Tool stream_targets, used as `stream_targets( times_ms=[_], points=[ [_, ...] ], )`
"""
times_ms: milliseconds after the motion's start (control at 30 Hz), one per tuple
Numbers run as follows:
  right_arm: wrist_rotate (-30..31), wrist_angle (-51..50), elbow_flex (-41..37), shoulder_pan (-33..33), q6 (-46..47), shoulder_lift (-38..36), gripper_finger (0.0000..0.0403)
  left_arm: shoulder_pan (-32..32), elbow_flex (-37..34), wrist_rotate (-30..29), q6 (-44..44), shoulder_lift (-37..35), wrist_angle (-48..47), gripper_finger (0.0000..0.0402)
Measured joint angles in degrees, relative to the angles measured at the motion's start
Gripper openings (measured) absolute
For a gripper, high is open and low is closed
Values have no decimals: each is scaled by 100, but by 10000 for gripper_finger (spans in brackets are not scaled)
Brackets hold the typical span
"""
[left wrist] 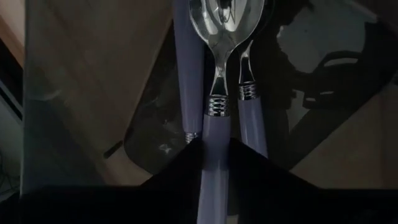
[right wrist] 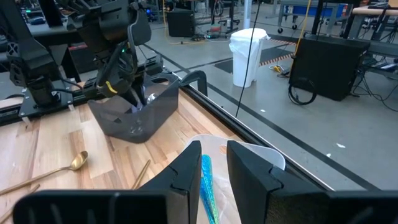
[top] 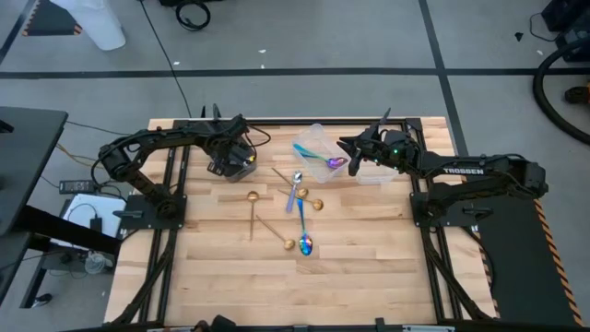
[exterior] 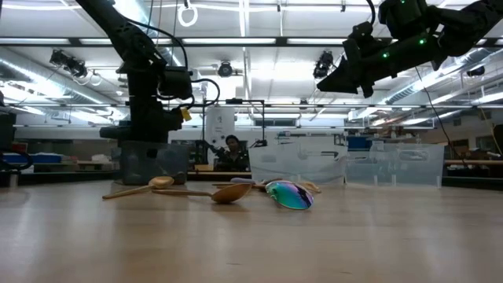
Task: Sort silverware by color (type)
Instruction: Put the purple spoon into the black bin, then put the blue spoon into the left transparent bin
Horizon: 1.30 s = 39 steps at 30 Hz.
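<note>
The right gripper hung above the clear plastic tub at the table's far edge, its fingers part open and empty above the teal handle of an iridescent blue-purple spoon. The spoon already lay in the tub, released.

Across the table, the left gripper reached down inside the dark plastic tub. A shiny silver spoon with a pale lilac handle lay lengthwise between its fingers, bowl away from the wrist; whether the fingers were pinching or had just let go could not be told. Two more lilac handles lay beside it in the tub, roughly parallel.

The unsorted silverware lay mid-table between the arms: a gold spoon, a second gold spoon, a silver spoon with a gold spoon bowl just beside it, and an iridescent spoon with a teal handle lying roughly front to back. These lay about equally near both arms. A second clear tub stood below the right arm; its contents could not be made out.
</note>
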Motion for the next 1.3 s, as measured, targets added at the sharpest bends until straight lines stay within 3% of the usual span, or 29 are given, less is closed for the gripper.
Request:
stream_targets(
  times_ms=[400,667,833,1067,1300],
  points=[
    [0,-4,0,1,6,2,87,-9,0,-98,-2,0,2,161],
    [0,-6,0,1,-24,-1,87,-21,0,-300,-221,0,-56,173],
    [0,-6,0,0,-26,2,87,-149,1,-1085,-636,0,-278,173],
    [0,-21,0,1,-25,2,87,-250,4,-1449,-908,0,-814,173],
    [0,-60,0,0,-26,-1,87,-503,4,-2443,-1021,-87,-1179,173]
  ],
)
